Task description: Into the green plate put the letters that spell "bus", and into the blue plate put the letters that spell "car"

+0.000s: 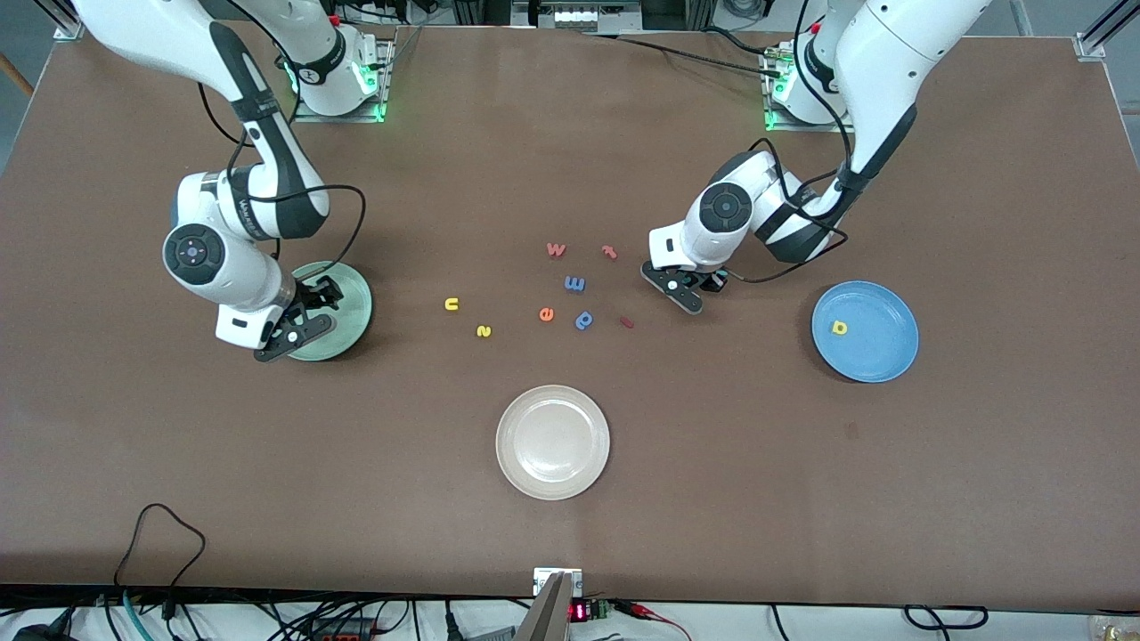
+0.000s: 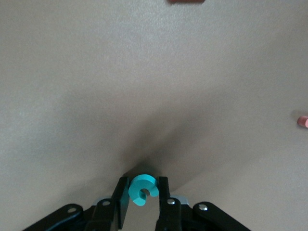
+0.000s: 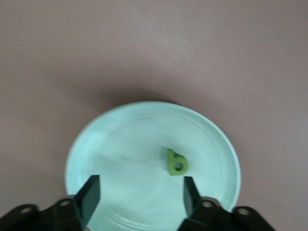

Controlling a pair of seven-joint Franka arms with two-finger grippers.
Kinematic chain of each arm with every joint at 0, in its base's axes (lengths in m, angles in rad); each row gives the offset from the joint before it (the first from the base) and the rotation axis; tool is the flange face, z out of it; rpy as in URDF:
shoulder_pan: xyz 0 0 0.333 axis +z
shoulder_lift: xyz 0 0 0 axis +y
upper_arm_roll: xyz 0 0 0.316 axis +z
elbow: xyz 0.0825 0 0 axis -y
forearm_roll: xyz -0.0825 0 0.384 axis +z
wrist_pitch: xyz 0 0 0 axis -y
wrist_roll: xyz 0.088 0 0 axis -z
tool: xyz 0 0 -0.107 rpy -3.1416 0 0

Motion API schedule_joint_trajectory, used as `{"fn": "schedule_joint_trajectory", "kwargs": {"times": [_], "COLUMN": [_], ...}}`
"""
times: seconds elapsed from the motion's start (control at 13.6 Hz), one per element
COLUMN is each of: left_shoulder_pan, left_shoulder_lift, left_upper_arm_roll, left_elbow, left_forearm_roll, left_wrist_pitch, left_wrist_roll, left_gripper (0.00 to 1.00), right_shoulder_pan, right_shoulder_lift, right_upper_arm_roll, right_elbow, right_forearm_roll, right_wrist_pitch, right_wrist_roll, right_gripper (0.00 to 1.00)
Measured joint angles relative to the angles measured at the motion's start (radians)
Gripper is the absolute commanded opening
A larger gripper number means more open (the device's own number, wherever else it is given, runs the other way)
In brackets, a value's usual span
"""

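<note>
My left gripper is down at the table between the loose letters and the blue plate, part open around a teal c that sits between its fingertips. A yellow a lies in the blue plate. My right gripper hangs open over the pale green plate. Below its spread fingers a green b lies in that plate. A yellow u and a yellow s rest on the table between the green plate and the other letters.
Mid-table lie an orange w, red t, blue m, orange e, blue p and a small red piece. A white plate sits nearer the front camera.
</note>
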Motion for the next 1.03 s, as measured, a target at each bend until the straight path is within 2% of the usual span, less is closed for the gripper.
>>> {"fn": "schedule_joint_trajectory", "kwargs": {"times": [0.22,0.44,0.59,0.81,1.03], "left_shoulder_pan": [0.006,0.023,0.054,0.194,0.322], "left_shoulder_lift": [-0.028,-0.067,-0.076,-0.072,-0.049], "left_upper_arm_roll": [0.001,0.002,0.006,0.015,0.017], "left_elbow": [0.04,0.167,0.234,0.246,0.245], "left_forearm_roll": [0.0,0.0,0.004,0.043,0.154], "left_wrist_pitch": [-0.116,-0.36,-0.473,-0.492,-0.483], "left_wrist_roll": [0.0,0.0,0.016,0.183,0.315], "left_gripper": [0.31,0.32,0.32,0.34,0.34], "right_shoulder_pan": [0.097,0.197,0.243,0.273,0.282], "right_shoulder_lift": [-0.005,-0.002,0.01,0.048,0.099], "right_upper_arm_roll": [0.006,0.008,0.008,0.008,0.008], "right_elbow": [0.0,0.0,0.002,0.01,0.017], "right_forearm_roll": [0.005,0.054,0.077,0.095,0.098], "right_wrist_pitch": [0.0,0.003,0.011,0.058,0.12], "right_wrist_roll": [0.235,0.476,0.55,0.607,0.634], "right_gripper": [0.57,0.57,0.57,0.57,0.57]}}
